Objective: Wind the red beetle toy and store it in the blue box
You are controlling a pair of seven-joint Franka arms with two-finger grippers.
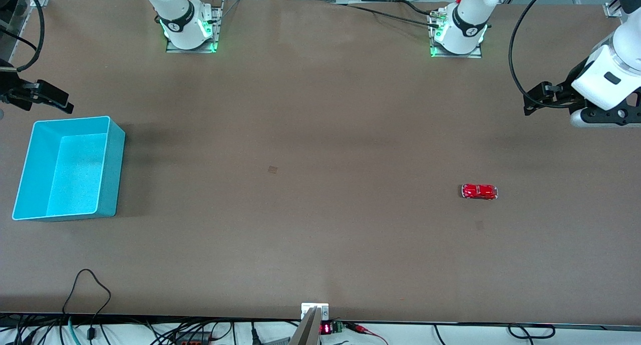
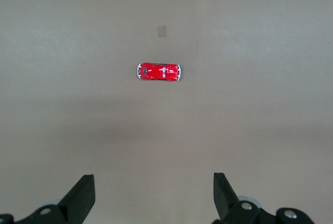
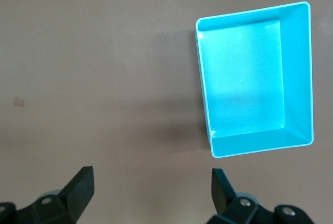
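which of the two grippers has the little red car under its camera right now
The left gripper, open above the table's left-arm end, looks down on the red beetle toy; the right gripper sees the blue box.

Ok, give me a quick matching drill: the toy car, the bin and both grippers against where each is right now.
1 tiny glossy red beetle toy car
2 light blue rectangular plastic bin
3 left gripper
4 right gripper

a empty, at the right arm's end of the table
b jaws open, up beside the bin
c jaws open, up above the car
d alone on the bare tabletop

Pairs: 1-d, 2-a, 3-c, 4-b
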